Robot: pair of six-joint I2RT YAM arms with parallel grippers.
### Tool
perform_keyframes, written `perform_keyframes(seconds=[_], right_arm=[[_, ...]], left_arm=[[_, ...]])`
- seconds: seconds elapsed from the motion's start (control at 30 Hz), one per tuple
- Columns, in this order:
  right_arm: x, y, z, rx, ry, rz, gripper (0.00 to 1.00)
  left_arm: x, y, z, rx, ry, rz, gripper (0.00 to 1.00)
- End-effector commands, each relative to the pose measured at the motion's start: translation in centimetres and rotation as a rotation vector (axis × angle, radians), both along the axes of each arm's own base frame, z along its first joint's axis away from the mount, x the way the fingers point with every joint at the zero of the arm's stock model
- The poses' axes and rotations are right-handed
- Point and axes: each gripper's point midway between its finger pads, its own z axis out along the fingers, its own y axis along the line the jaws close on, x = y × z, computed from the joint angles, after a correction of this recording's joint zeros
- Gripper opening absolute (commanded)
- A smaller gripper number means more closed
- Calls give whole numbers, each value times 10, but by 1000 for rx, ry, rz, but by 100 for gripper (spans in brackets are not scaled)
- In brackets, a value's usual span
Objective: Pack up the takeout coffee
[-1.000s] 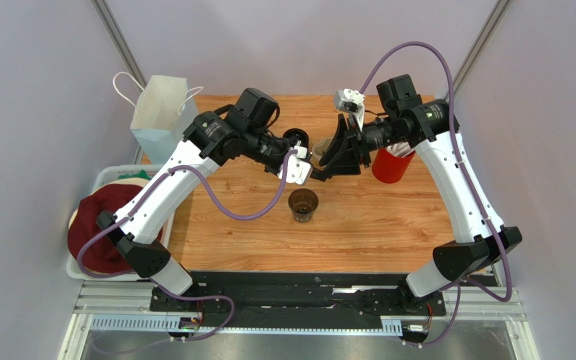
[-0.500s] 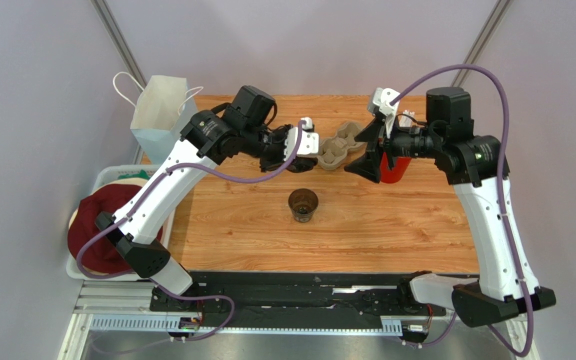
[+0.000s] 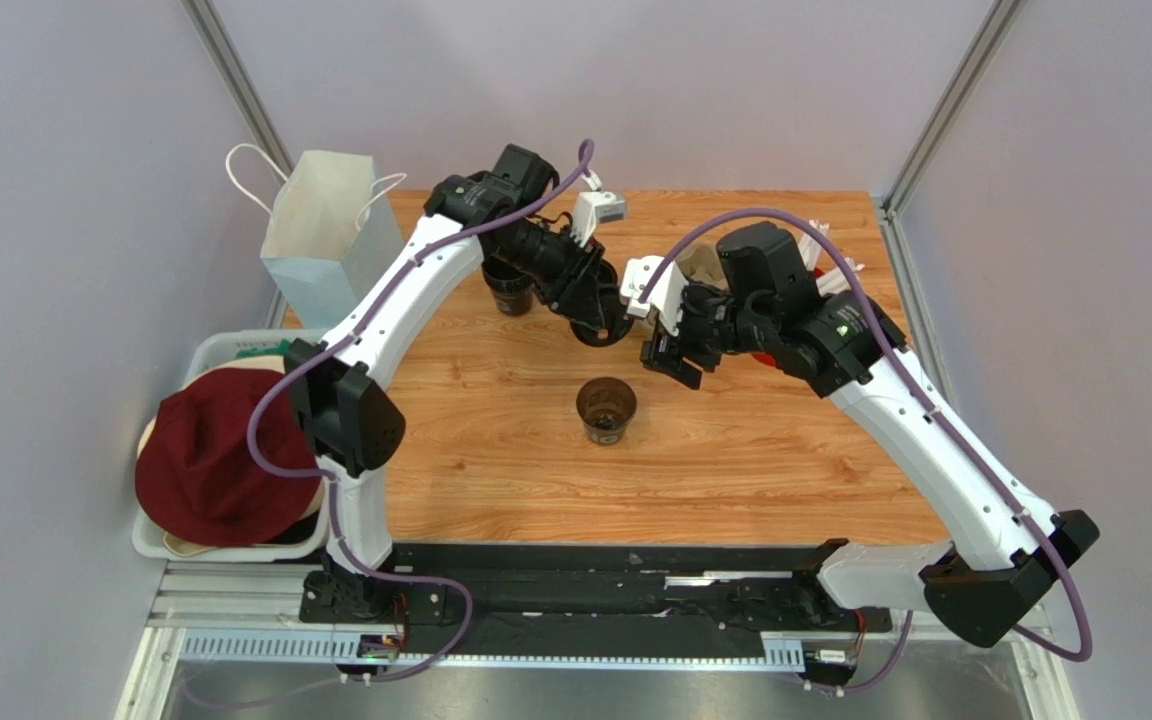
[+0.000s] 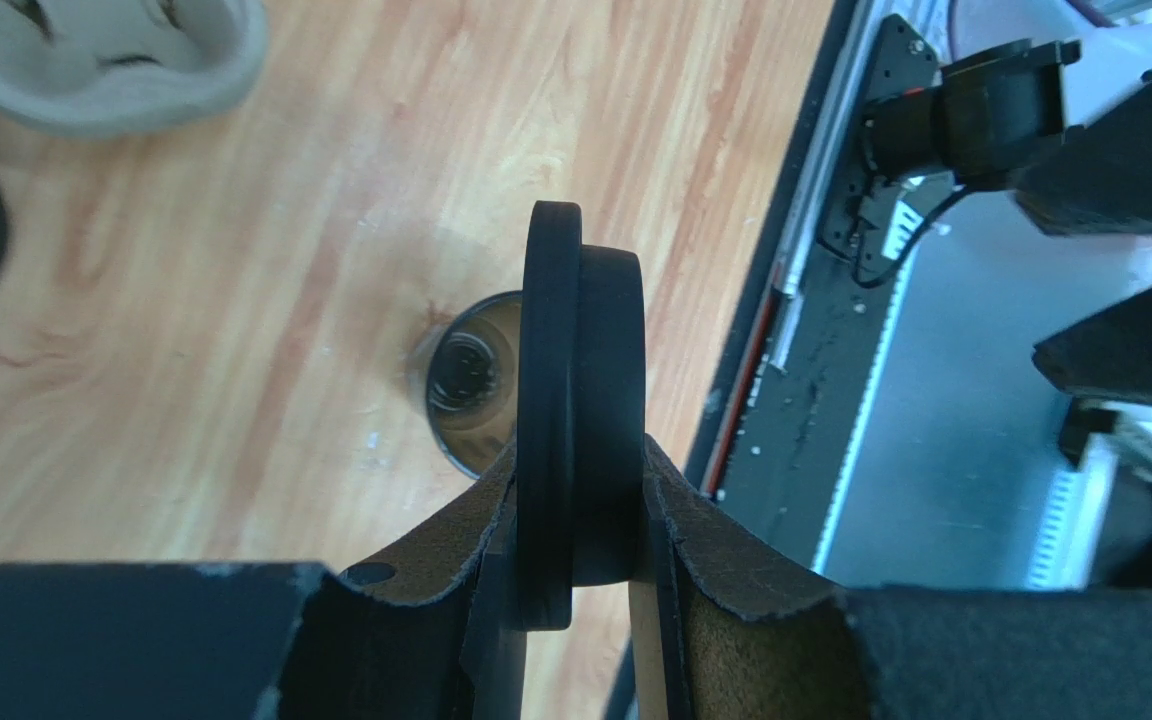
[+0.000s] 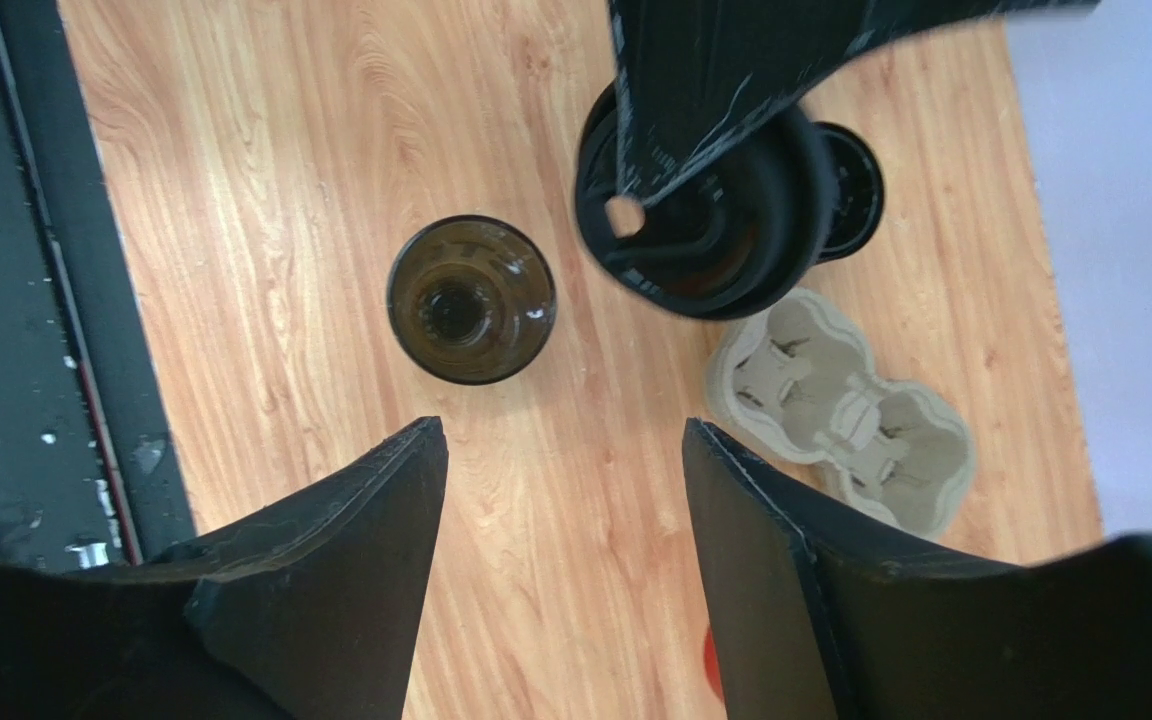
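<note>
The takeout coffee cup (image 3: pixel 606 410) stands open and upright at the table's middle, see-through smoky brown all over; it also shows in the left wrist view (image 4: pixel 462 383) and the right wrist view (image 5: pixel 471 300). My left gripper (image 3: pixel 597 324) is shut on its round black lid (image 4: pixel 582 405), held on edge just behind and above the cup. The lid also shows in the right wrist view (image 5: pixel 710 210). My right gripper (image 3: pixel 671 357) is open and empty, right of the lid and behind the cup, its fingers (image 5: pixel 372 525) spread over bare wood. The white paper bag (image 3: pixel 319 225) stands at the back left.
A taller black cup (image 3: pixel 509 288) stands behind the left arm. A grey pulp cup carrier (image 5: pixel 838 413) lies at the back. A red cup (image 3: pixel 766 357) is mostly hidden by the right arm. A bin with a maroon hat (image 3: pixel 214 465) sits at the left.
My right gripper has swung left from beside the red cup to just right of the lid. My left arm has re-posed, its gripper now slanting down behind the cup.
</note>
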Motion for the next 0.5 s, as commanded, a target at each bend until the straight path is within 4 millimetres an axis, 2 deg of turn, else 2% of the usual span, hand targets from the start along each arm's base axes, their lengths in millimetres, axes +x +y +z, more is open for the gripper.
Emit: perform_keyframes(seconds=[0.0,0.07,0.2,0.3,0.47], right_arm=[[13,7,18,13,-126,27,62],[11,10,7,-3,-119,67,60],[6,23,-16,-27,-94,141,57],[8,35,-23,-29,-91,165,57],[-2,54,-26,-44,-69,224,57]], left_arm=[[-15,-10,27,-79,121,26,26],[-16,-11,23,-73,148,39,26],[-22,-15,31,-116,170,26,26],[-24,-16,33,-126,182,25,26],[-24,-18,30,-130,203,26,27]])
